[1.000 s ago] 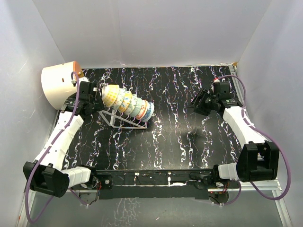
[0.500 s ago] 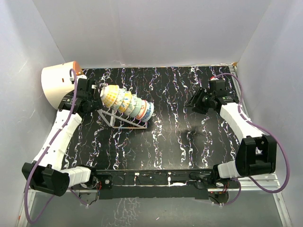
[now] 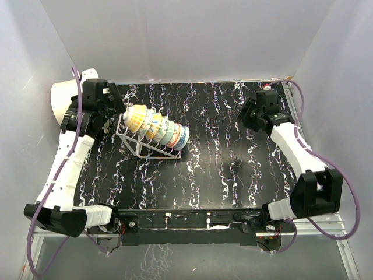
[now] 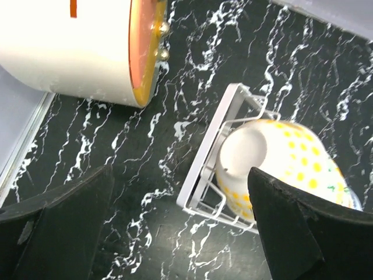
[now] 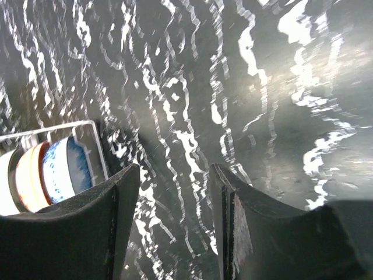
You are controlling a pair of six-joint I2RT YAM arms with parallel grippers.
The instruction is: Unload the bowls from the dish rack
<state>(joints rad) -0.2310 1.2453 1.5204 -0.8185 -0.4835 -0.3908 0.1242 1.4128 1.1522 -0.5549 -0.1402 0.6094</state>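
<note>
Several small painted bowls (image 3: 156, 125) stand on edge in one row in the wire dish rack (image 3: 152, 153), which sits on the left half of the black marbled tabletop (image 3: 221, 163) when seen from above. The left hand (image 3: 116, 100) hangs near the far-left end of this row, next to a cream-and-orange cylinder (image 3: 58, 100) lying in the corner. The right hand (image 3: 246, 114) is well apart, over the far right side of the tabletop. In the left wrist view, the fingers (image 4: 64, 221) are wide apart with nothing between them. Below them are the rack's white end frame and a yellow-dotted bowl (image 4: 280, 157), the first in the row, and the cylinder lies on its side further away. In the right wrist view, the fingers are also apart and hold nothing. A blue-and-white bowl (image 5: 63, 169) at the rack's other end shows at the left edge.
</note>
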